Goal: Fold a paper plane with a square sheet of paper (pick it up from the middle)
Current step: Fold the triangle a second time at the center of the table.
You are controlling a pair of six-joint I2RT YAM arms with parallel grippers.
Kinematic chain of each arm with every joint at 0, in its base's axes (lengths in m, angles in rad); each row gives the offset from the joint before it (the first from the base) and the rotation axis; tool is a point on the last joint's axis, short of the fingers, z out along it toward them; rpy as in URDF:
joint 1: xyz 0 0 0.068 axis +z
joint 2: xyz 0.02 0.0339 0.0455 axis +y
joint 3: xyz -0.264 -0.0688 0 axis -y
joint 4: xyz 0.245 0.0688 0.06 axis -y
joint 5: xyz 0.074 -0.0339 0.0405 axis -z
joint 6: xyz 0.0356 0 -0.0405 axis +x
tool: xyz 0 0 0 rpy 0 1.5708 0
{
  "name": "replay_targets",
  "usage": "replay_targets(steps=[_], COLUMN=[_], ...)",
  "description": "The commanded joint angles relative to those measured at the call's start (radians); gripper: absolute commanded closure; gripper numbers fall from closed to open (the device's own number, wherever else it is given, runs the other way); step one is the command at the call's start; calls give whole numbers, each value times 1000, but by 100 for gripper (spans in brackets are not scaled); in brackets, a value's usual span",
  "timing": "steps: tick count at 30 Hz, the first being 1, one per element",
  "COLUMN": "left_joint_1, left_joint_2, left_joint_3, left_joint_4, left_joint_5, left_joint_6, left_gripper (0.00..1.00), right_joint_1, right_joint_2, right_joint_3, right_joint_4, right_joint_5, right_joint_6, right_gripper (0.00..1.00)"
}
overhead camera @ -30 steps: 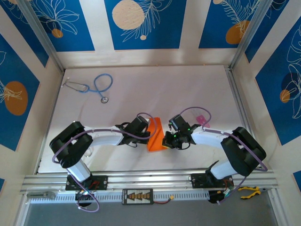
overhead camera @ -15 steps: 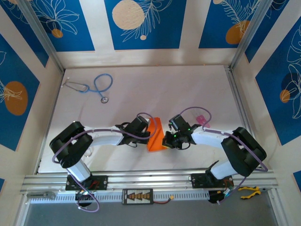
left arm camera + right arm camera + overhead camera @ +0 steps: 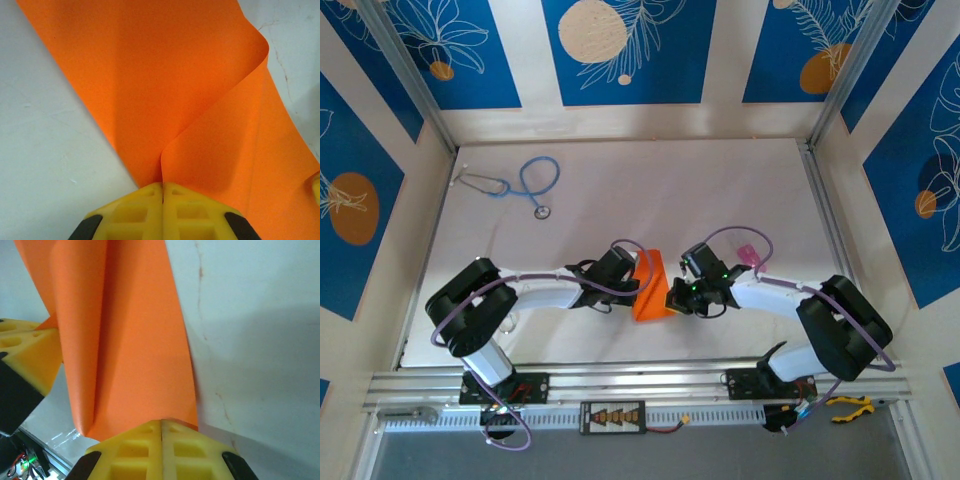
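Orange paper [image 3: 651,287], partly folded, sits by the middle of the table's [image 3: 720,180] near edge. Left jaws and right jaws each pinch it from opposite sides. The table's far half lies open, bar a stethoscope [image 3: 525,183] near the far-left corner.

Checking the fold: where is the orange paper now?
Top view: the orange paper is at the near middle of the table, pinched between the left fingers and right fingers.
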Motion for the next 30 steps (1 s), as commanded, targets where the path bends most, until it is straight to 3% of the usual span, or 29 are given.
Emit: replay_targets(steps=[1,22,30], left_joint_1=[-4,-3,-3], left_joint_2=[8,-5,-11], left_joint_3=[9,13,10], left_joint_4=[-19,-30,-31], left_joint_5=[3,-5,-6], left_joint_6=[9,13,10], left_gripper=[100,100,100], right_joint_1=[-7,-17,-24], right_joint_2=[-4,-85,-29], right_joint_3=[-13,-24,-20], right_joint_4=[-9,-8,9], right_joint_5=[-4,-7,-24], right_joint_6=[2,-4,-14], right_gripper=[97,94,95])
